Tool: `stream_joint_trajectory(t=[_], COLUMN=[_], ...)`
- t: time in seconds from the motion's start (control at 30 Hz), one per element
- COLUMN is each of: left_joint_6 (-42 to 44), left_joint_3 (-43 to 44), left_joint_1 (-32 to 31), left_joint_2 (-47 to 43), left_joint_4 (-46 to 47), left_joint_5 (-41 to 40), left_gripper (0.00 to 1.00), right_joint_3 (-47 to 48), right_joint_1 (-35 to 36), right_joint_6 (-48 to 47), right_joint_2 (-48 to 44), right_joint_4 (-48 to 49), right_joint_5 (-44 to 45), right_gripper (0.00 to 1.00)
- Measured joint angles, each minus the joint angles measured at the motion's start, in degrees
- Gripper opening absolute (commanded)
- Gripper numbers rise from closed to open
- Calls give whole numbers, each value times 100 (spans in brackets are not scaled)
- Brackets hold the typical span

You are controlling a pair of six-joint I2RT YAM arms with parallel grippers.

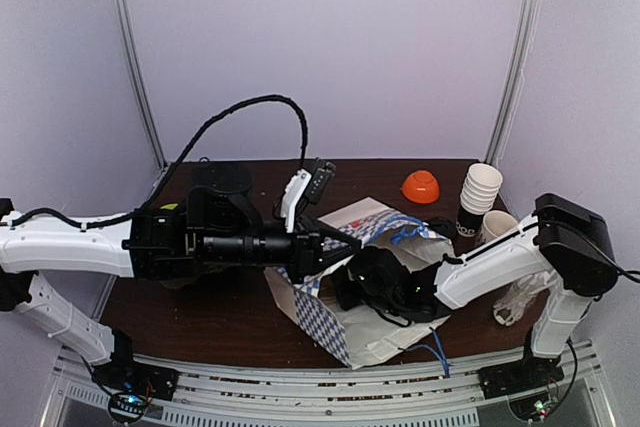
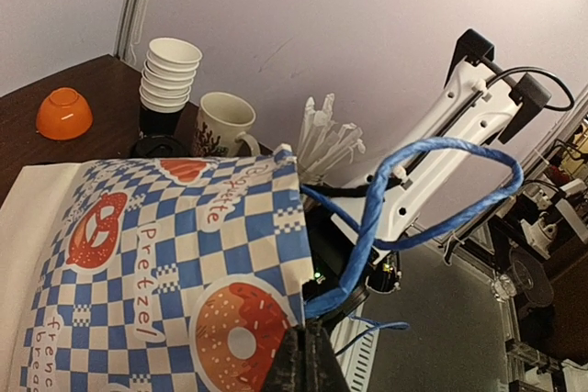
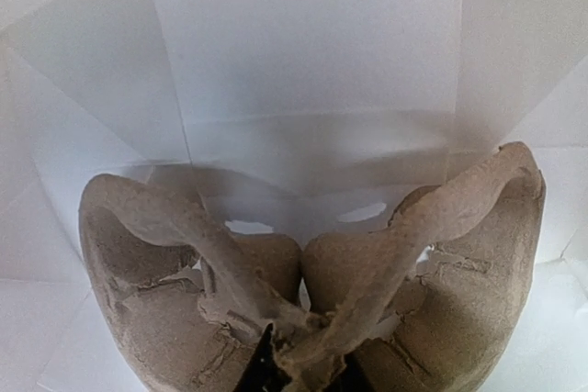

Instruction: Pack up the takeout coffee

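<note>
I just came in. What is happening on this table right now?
The left gripper pinches the rim of the checkered paper bag, holding its mouth open. The right gripper is inside the bag, closed on a brown pulp cup carrier. The lidded takeout coffee stands beside the stack of cups, not yet packed.

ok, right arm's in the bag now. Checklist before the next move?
1. Left gripper pinched on the paper bag rim, mouth held open: ok.
2. Right gripper closed on the pulp carrier inside the bag: ok.
3. Carrier seated flat on the bag floor: cannot tell.
4. Takeout coffee in the carrier: not ok. The visible pockets are empty, and its black lid shows outside the bag, by the cup stack.
5. Blue handle clear of the right arm: cannot tell.
</note>
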Motion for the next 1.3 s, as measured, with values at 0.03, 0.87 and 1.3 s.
stream_joint_trajectory(t=[0.03, 0.87, 1.3], left_joint_6=[0, -352, -691], left_joint_3=[0, -22, -304], left_joint_1=[0, 0, 0], left_joint_2=[-4, 4, 42], left_joint_4=[-2, 162, 822], left_joint_5=[-42, -459, -216], left_gripper=[0, 0, 0], right_joint_3=[-79, -448, -225], right_joint_1=[-2, -13, -177], right_joint_6=[-20, -343, -190], right_joint_2=[-48, -595, -195], right_joint_4=[83, 765, 909], right_joint_5=[-4, 111, -168], right_gripper=[9, 9, 12])
